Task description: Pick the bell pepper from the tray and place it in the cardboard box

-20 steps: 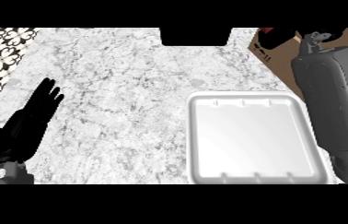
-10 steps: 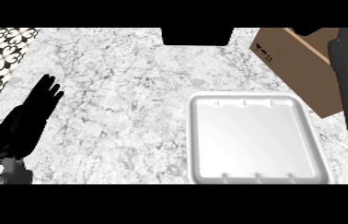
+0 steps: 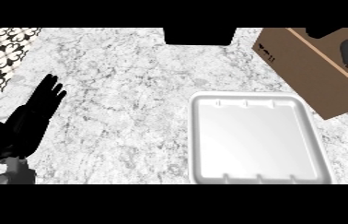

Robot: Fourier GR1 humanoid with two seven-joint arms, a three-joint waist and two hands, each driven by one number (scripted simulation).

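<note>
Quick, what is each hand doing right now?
Left hand: open, holding nothing, resting at the counter's left edge.
Right hand: only partly in view at the top right edge, so it cannot be told.

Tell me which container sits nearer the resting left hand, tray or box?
The white tray, nearer the left hand; the cardboard box lies beyond it at the right edge.

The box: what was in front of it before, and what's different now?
The grey right arm that covered the box a second ago has swung away to the upper right, and only a dark bit shows at that edge. Now the box side is in plain sight. Nothing was grabbed or let go that I can see. The tray stayed put and bare, and the left robot hand stayed open at the left.
</note>
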